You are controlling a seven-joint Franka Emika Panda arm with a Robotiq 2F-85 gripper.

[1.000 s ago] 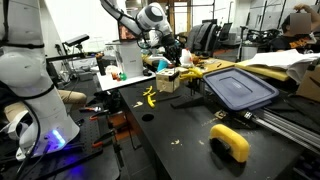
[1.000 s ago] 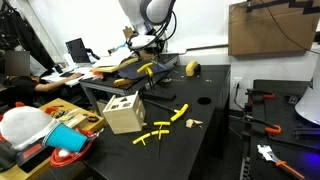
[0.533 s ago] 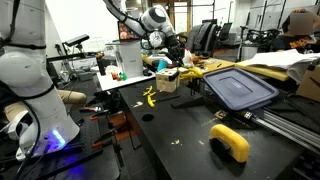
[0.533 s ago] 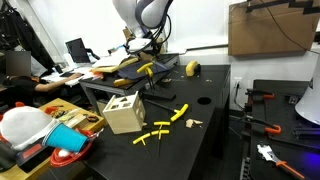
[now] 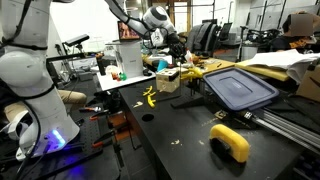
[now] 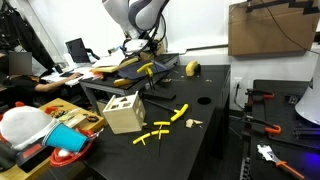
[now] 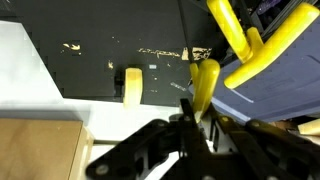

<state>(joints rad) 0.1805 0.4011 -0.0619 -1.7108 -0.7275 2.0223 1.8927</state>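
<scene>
My gripper is shut on a yellow T-handled hex key that stands up between the fingers. In both exterior views the gripper hangs above the far part of the black table, near the wooden box with holes. A cardboard box shows at the lower left of the wrist view. A yellow block lies on the black table below. More yellow hex keys lie loose on the table.
A grey-blue bin lid lies beside the box. A yellow roll sits on the table. A white robot stands at one side; desks with clutter and a cardboard box surround the table.
The arm has swung slightly and lifted a little near the box, still holding the yellow hex key. Nothing else has moved.
</scene>
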